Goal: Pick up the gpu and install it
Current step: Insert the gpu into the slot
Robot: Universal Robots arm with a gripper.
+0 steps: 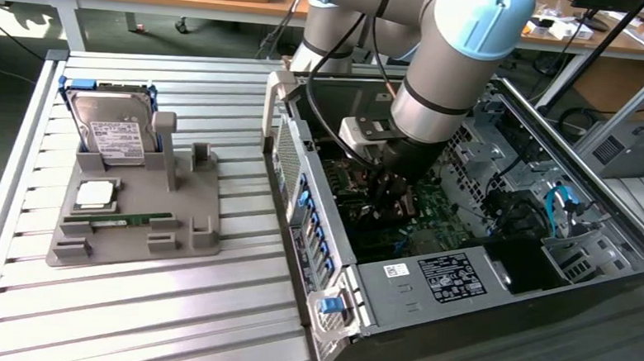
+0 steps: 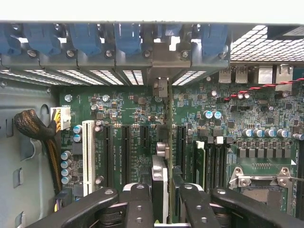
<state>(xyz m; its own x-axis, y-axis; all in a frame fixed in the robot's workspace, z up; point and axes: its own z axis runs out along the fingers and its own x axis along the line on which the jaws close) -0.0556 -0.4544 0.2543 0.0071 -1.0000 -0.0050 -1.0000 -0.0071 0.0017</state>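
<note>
The open computer case (image 1: 404, 301) lies on its side on the slatted metal table (image 1: 128, 303), and the arm (image 1: 450, 63) reaches down into it from twelve o'clock in the exterior view, so that the gripper (image 1: 393, 192) sits low over the green motherboard (image 1: 436, 211). Well apart, at nine o'clock from the case, the grey parts tray (image 1: 132, 220) carries the hard drive (image 1: 115, 132) propped upright and a slim green memory stick (image 1: 116, 218) lying flat. In the wrist view the gripper (image 2: 160, 202) has its black fingers (image 2: 137, 204) partway closed on the gpu (image 2: 160, 185), which it grips edge-on between them: the card stands upright on its thin edge, seen as a narrow strip. Its long axis runs straight from the fingers at six o'clock toward the case's rear wall at twelve, where the metal end bracket (image 2: 161, 88) sits against the row of blue slot clips (image 2: 126, 40). The card lies directly under the gripper and appears lined up with the gap between the black expansion slots (image 2: 126, 152), with one slot just beside it at three o'clock. Room is tight: slots and capacitors flank the card on both sides, a white slot (image 2: 88, 154) and a sleeved cable bundle (image 2: 33, 126) lie toward nine o'clock, and the processor socket (image 2: 261, 175) toward four. Whether the card's edge has already entered a slot I cannot tell.
</note>
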